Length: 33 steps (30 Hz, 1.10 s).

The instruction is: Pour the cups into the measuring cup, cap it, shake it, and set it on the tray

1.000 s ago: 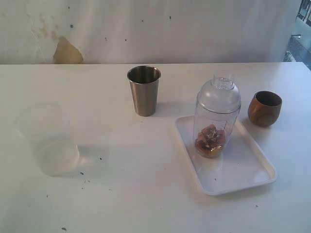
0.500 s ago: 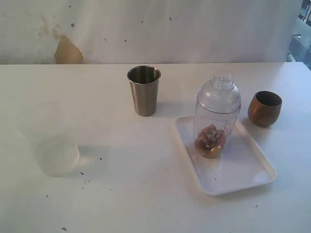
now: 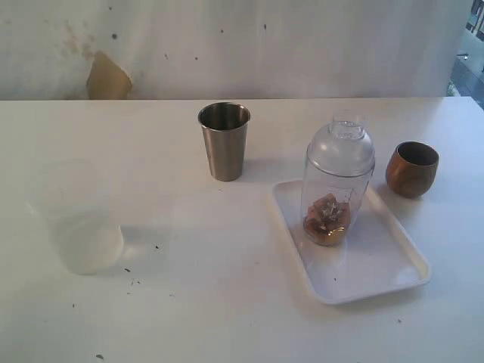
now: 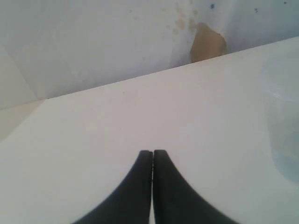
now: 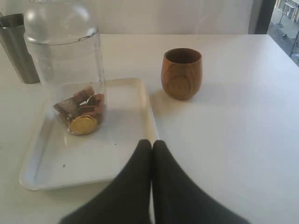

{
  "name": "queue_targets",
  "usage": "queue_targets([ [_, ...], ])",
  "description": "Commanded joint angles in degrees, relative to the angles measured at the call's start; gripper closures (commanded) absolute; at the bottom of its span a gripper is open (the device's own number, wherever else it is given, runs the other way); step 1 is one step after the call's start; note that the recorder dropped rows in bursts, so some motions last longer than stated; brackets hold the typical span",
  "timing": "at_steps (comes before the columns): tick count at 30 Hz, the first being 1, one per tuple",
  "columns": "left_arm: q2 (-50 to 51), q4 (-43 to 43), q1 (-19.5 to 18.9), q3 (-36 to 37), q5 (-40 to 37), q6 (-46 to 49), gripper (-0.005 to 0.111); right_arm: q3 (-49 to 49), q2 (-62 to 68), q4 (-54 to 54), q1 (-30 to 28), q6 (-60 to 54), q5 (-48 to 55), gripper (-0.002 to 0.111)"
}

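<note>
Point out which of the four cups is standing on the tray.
The clear measuring cup, capped; the steel tumbler, wooden cup and frosted cup stand on the table.

A white counter (image 3: 227,302) fills the scene, its surface dotted with small dark specks (image 3: 127,270) toward the front edge. Along its far edge rises a pale, stained wall (image 3: 318,45) with a tan patch (image 3: 106,79) above the far left corner. Past the far right corner, what seems to be a window (image 5: 286,16) lets in daylight.
</note>
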<state>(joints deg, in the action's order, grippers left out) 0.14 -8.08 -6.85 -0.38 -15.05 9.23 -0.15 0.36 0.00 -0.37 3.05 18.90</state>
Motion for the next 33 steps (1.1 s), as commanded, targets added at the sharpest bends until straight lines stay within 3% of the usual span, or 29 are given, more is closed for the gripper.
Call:
queue_targets([
  [1,-0.14,0.28,0.21,0.38,0.29,0.4,0.106,0.15,-0.36,0.0,-0.23,0.1,-0.46,0.108],
  [33,-0.14,3.44,0.21,0.38,0.95,0.42,0.106,0.15,-0.36,0.0,-0.23,0.1,-0.46,0.108],
])
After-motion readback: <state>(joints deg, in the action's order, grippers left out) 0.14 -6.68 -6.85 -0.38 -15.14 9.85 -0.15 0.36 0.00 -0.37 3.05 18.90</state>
